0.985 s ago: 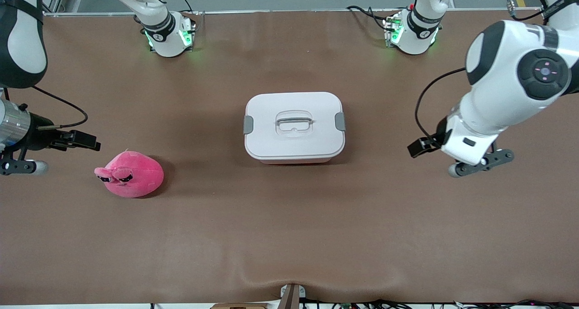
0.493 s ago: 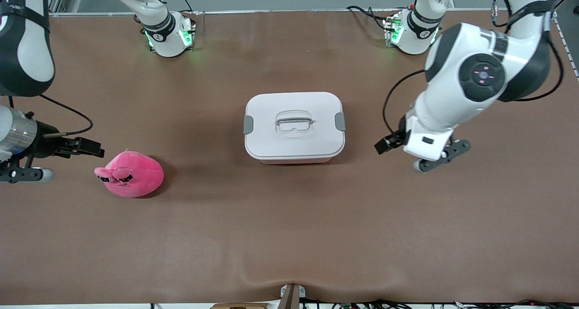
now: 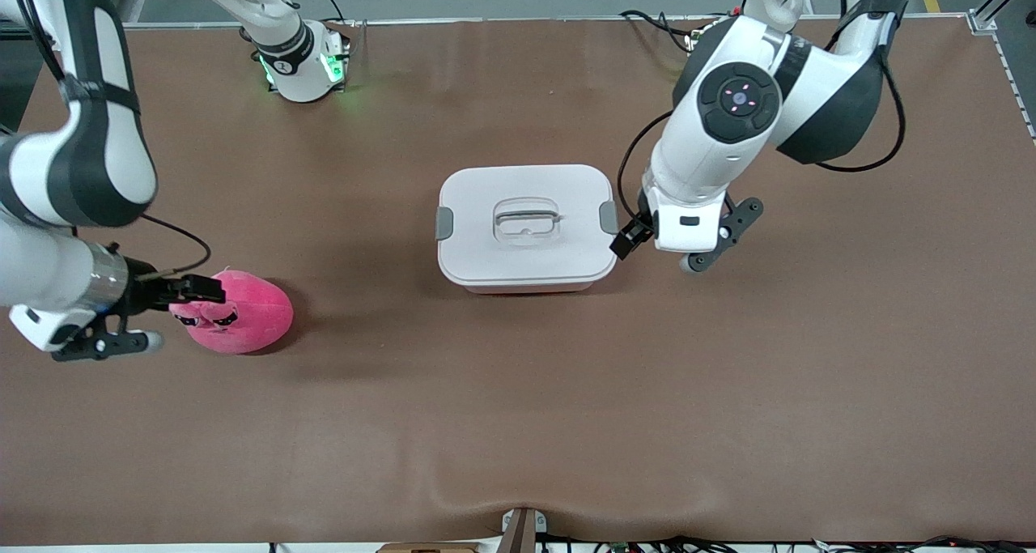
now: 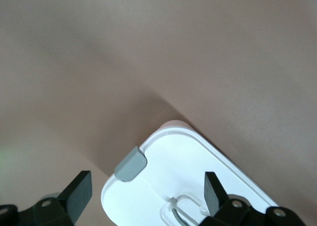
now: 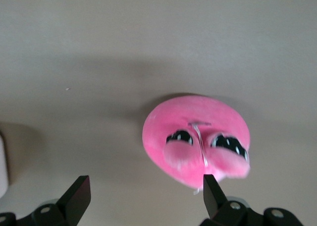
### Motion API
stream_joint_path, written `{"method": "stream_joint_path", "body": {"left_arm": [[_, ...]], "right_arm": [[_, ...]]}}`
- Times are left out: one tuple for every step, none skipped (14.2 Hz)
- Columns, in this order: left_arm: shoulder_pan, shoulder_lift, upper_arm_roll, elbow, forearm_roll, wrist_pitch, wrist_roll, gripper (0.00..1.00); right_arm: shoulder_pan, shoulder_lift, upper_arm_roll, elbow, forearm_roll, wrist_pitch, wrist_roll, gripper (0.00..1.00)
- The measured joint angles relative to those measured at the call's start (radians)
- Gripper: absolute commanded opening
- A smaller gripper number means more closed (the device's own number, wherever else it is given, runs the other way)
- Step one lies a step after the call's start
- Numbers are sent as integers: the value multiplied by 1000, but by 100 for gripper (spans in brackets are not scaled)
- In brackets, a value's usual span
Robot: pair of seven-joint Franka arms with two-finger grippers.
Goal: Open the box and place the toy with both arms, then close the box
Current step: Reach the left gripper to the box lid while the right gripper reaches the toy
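The right gripper, jaws spread, has swung in from the surface's edge and now hangs over the toy. The left gripper, jaws spread too, has closed in on the box, over its grey clip; lid still shut.

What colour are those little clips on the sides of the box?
Grey. The clip shows best in the left wrist view, against the box's white lid.
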Motion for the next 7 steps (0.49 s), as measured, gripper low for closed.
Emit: {"method": "stream_joint_path", "body": {"left_arm": [[-9, 6, 0, 0, 0, 1, -29, 100], [-19, 11, 0, 0, 0, 7, -56, 100], [-27, 15, 0, 0, 0, 14, -88, 100], [-33, 18, 0, 0, 0, 20, -124, 100], [-40, 21, 0, 0, 0, 24, -157, 100], [-49, 23, 0, 0, 0, 26, -187, 100], [-59, 24, 0, 0, 0, 27, -222, 100]], "right_arm": [[1, 17, 0, 1, 0, 11, -6, 100], [3, 28, 1, 1, 0, 25, -9, 100], [8, 39, 2, 1, 0, 44, -13, 100], [16, 50, 2, 1, -3, 61, -24, 100], [24, 60, 2, 0, -7, 72, -49, 100], [30, 71, 2, -2, -8, 82, -84, 100], [30, 81, 1, -4, -8, 92, -110, 100]]}}
